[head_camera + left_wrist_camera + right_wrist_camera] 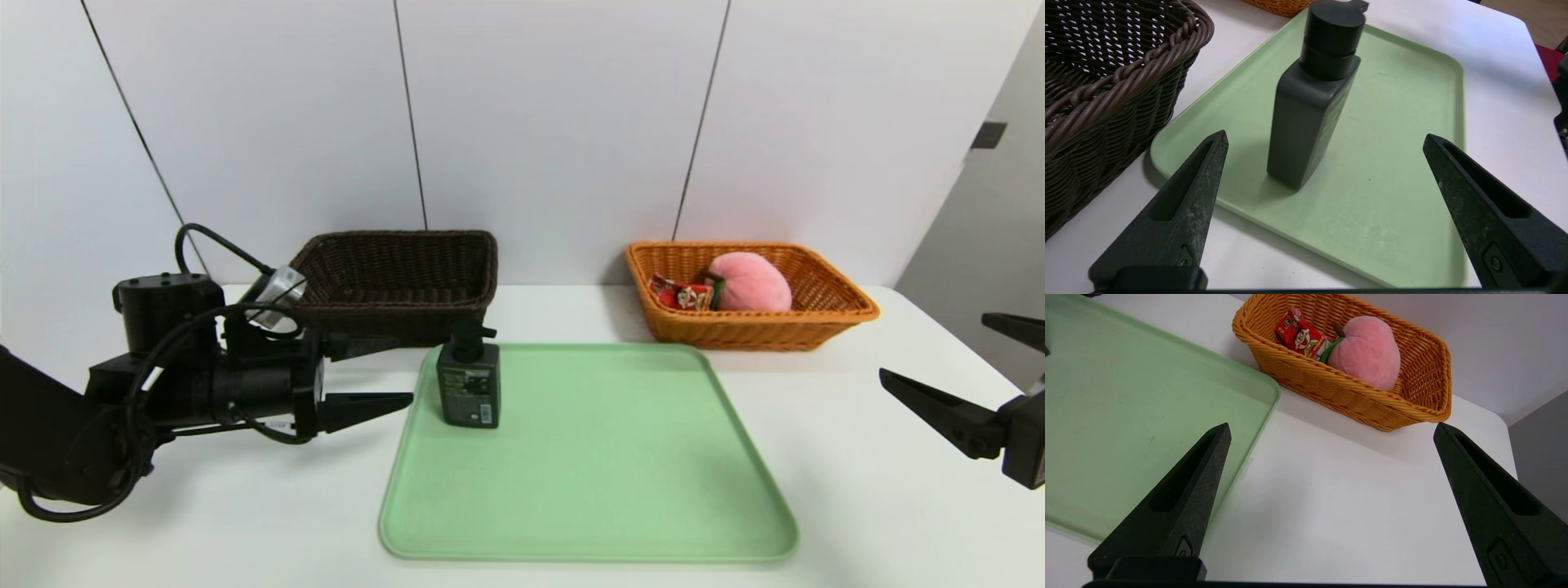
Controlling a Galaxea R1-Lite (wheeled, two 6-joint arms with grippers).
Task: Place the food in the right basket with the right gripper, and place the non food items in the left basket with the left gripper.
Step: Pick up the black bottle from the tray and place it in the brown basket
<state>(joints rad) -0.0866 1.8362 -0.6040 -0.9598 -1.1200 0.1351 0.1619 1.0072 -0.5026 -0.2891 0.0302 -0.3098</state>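
Note:
A dark green-black pump bottle (pixel 469 384) (pixel 1310 118) stands upright on the far left corner of a green tray (pixel 588 457). My left gripper (pixel 404 371) (pixel 1326 136) hovers just left of the bottle, pointing at it, open and holding nothing. The dark brown left basket (pixel 392 310) (pixel 1106 102) sits behind it. In the orange right basket (pixel 751 331) (pixel 1331 388) lie the pink plush peach (pixel 751 282) (pixel 1367 351) and the red snack packet (pixel 679 292) (pixel 1300 335). At the table's right edge my right gripper (pixel 933 345) (pixel 1332 426) is open and holds nothing.
The tray (pixel 1392 183) (pixel 1126 416) lies in the middle of a white table (pixel 857 457) and carries only the bottle. Both baskets stand along the back wall. The table's right edge runs close to the right arm.

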